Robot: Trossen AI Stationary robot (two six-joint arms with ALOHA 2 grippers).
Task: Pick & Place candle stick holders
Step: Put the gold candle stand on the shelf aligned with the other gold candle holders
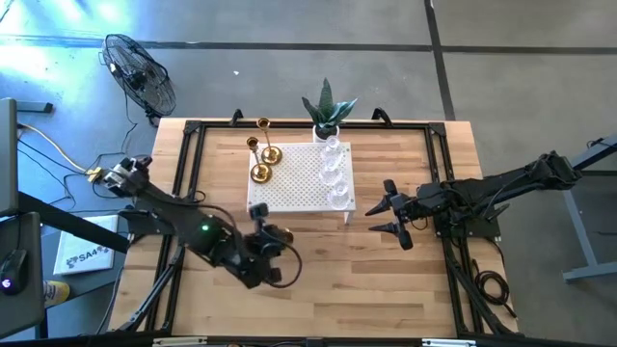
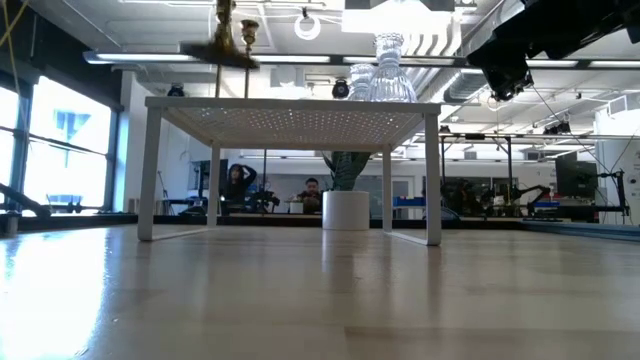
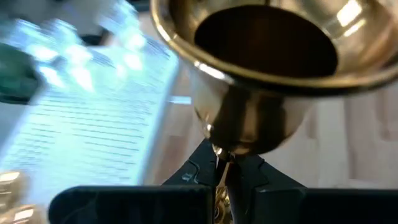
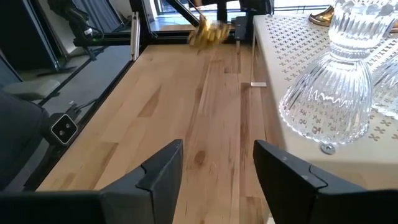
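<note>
A white perforated stand [image 1: 294, 183] bears two gold holders [image 1: 262, 162] on its left side and a row of clear glass holders [image 1: 335, 173] on its right side, each resting on its round base. My left gripper [image 1: 262, 231] is just near of the stand's near-left corner, shut on a third gold holder [image 3: 267, 62]. My right gripper [image 1: 393, 217] is right of the stand, open and empty; in its wrist view [image 4: 217, 168] a glass holder [image 4: 336, 93] stands close by on the stand. My left gripper pinches the gold holder's slim stem [image 3: 219, 163] between its two fingers, right below the flared cup [image 3: 261, 112]. The cup stands out past the fingertips with its open mouth showing. The holder's base is in view below the fingers.
A green plant in a white pot [image 1: 328, 111] stands right behind the stand. A black frame [image 1: 183, 173] runs around the table. A fan [image 1: 140, 72] stands off the far-left corner. People [image 2: 240, 185] sit far back in the room. Bare wood [image 1: 328, 289] lies near of the stand.
</note>
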